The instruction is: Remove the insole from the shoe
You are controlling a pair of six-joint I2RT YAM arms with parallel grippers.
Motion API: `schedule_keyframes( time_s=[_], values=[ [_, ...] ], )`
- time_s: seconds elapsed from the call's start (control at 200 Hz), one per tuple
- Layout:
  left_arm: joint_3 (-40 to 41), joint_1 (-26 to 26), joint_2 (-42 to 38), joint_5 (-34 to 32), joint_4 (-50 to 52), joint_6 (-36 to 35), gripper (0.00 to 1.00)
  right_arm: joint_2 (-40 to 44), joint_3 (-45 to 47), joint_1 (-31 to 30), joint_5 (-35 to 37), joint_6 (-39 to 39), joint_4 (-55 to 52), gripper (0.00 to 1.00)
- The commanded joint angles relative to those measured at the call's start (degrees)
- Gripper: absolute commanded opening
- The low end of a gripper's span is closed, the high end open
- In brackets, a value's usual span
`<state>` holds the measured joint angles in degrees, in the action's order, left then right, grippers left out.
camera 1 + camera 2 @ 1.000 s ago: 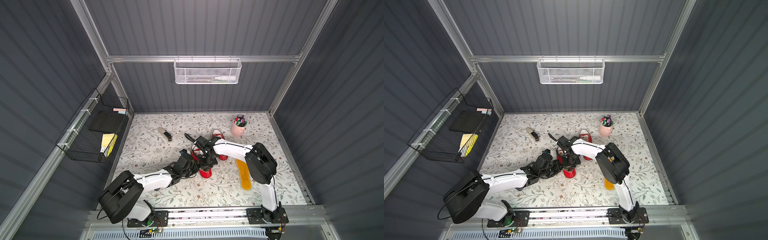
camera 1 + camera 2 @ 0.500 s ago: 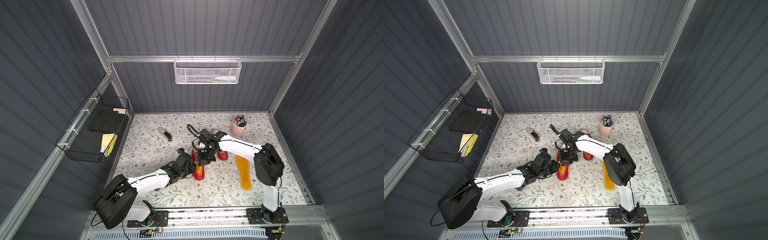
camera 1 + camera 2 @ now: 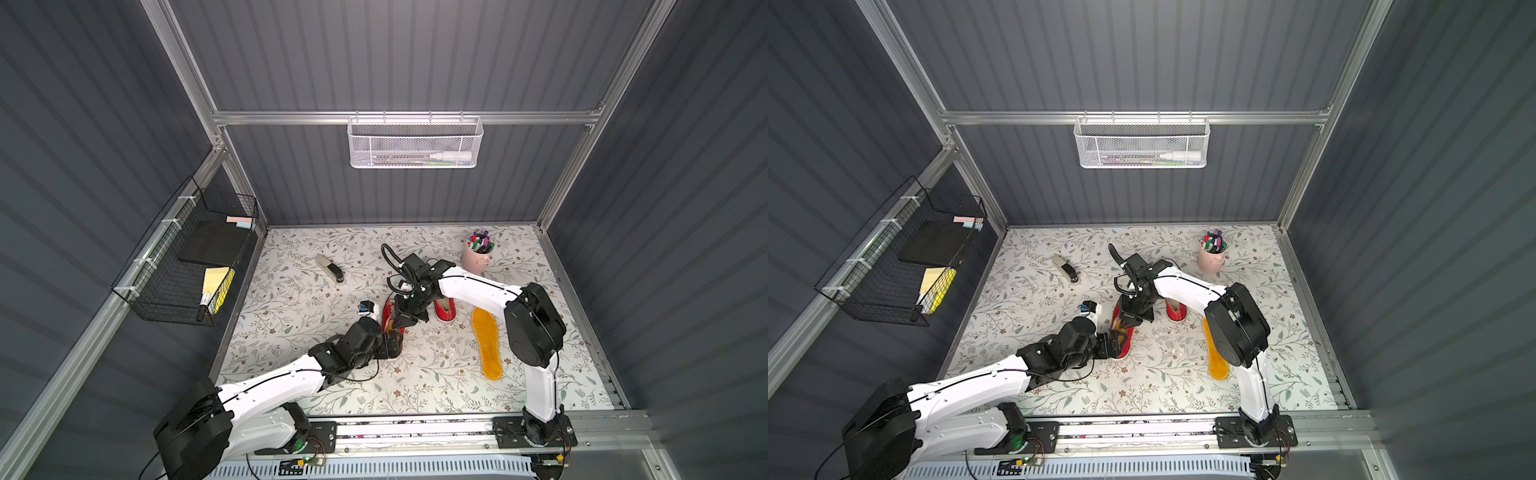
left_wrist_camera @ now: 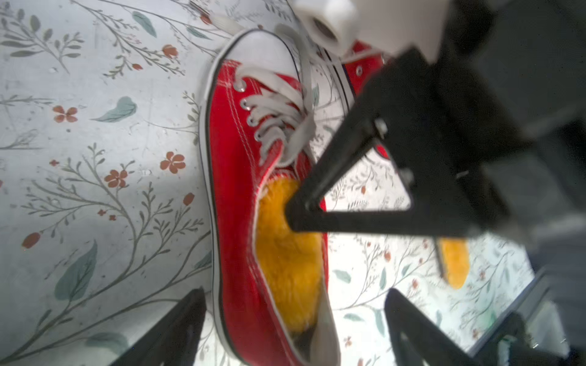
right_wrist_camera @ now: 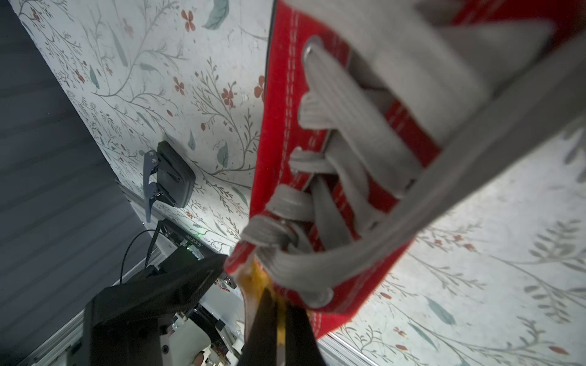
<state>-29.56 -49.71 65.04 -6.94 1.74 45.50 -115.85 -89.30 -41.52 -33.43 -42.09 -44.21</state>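
Pinching insole [image 4: 285, 269] with right gripper [image 5: 279, 320], closed tight on fuzzy yellow edge at mouth of shoe [image 4: 231, 190], just behind tongue and laces. Leaving rest of insole inside shoe, filling heel end, with pinched edge bunched at collar. Straddling heel of shoe with left gripper [image 4: 291, 298], spread wide, one finger either side, holding nothing; cannot tell whether either finger touches sole. Resting sole-down on worktop [image 3: 291, 316], toe pointing away from left gripper. Seen just beside shoe, on right arm's side: second shoe [image 3: 445, 309], also red. Farther that way, well apart from shoe, flat on worktop: spare insole [image 3: 487, 345]. Well beyond toe of shoe: pink cup [image 3: 478, 259] of markers, and, off to left arm's side, stapler [image 3: 330, 269].
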Motion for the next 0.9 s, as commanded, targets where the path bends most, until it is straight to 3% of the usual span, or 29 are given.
schedule_keyframes(
  time_s=[0.0,0.255,0.605,0.896],
  values=[
    [0.75,-0.38,2.52,-3.67,3.73,-1.68,0.96,-0.51,-1.56,0.63,-2.31,-1.28,1.11,0.0],
    [-2.79,-0.38,11.67,-5.79,2.73,-5.05,0.99,-0.26,-1.66,1.0,-3.31,-1.98,1.41,0.0],
    [-0.78,-1.01,13.84,-5.22,-5.07,-13.06,0.8,0.17,-2.21,1.79,-6.23,-3.86,1.55,0.0],
    [1.1,-1.74,14.44,-6.91,-4.72,-13.18,0.69,-0.48,-6.75,4.75,-12.44,-2.78,-4.95,0.0]
  ],
)
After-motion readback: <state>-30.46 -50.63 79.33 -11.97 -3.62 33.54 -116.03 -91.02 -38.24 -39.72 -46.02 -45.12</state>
